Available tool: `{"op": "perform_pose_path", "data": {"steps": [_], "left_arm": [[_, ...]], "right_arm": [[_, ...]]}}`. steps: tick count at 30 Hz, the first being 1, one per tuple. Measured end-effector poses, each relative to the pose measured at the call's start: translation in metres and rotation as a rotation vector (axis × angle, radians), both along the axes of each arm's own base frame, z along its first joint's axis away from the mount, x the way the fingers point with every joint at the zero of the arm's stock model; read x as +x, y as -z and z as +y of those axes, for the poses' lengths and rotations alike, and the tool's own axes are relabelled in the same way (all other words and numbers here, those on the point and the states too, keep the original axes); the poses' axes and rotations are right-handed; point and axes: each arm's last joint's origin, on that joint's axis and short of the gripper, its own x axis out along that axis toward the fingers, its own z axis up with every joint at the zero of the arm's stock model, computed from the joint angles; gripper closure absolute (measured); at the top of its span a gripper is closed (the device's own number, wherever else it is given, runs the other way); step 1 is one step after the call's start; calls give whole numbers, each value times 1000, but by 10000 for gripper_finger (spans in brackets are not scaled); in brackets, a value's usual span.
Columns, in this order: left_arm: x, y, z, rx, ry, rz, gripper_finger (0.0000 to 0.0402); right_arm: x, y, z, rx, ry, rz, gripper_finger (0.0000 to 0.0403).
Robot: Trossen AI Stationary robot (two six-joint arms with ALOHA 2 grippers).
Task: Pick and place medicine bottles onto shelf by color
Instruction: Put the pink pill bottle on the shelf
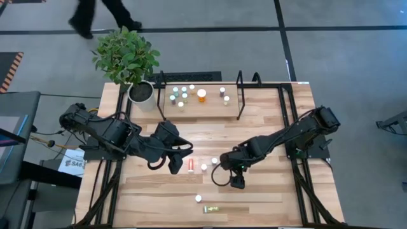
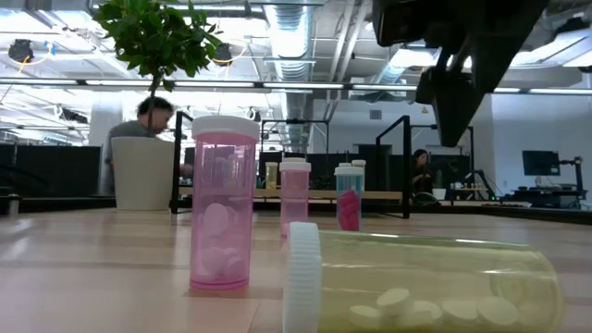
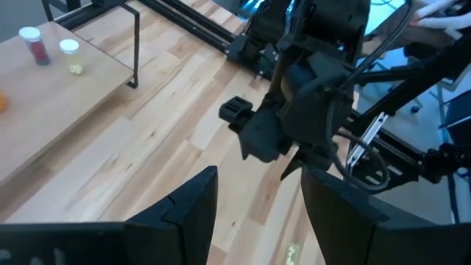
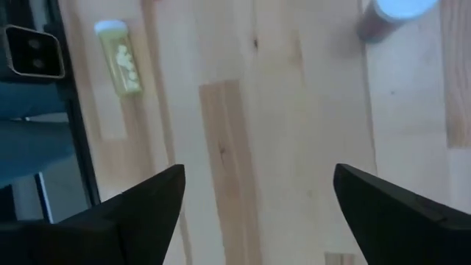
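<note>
The shelf [image 1: 166, 102], a light-wood board in a black frame, stands at the far middle and carries several medicine bottles [image 1: 201, 95]. On the table a red bottle [image 1: 191, 165] lies on its side, with two white-capped bottles [image 1: 204, 167] [image 1: 214, 161] upright beside it. Nearer the front edge a pink bottle [image 1: 198, 198] [image 2: 222, 203] stands upright and a yellow one [image 1: 212, 208] [image 4: 121, 59] lies on its side. My left gripper [image 1: 175, 166] [image 3: 257, 213] hangs open, high over the table, just left of the red bottle. My right gripper [image 1: 237, 182] [image 4: 254, 213] points steeply down, open wide over bare wood, to the right of the two groups of bottles.
A potted plant [image 1: 127, 57] stands at the far left corner beside the shelf. Black frame rails [image 1: 289, 127] run along the table's sides. People move in the room beyond the table. Bare planks lie at the near left and near right.
</note>
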Motion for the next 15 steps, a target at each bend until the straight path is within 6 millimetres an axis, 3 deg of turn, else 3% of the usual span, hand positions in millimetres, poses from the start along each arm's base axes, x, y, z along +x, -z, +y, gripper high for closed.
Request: {"op": "perform_pose_path", "data": {"steps": [6,15], "left_arm": [[-1,1,0,6,0,13,219],[-2,2,1,7,-1,26,219]], "right_arm": [[-4,-2,-13,-23,10,57,60],[16,-25,-22,-195,-198,-200,104]]}}
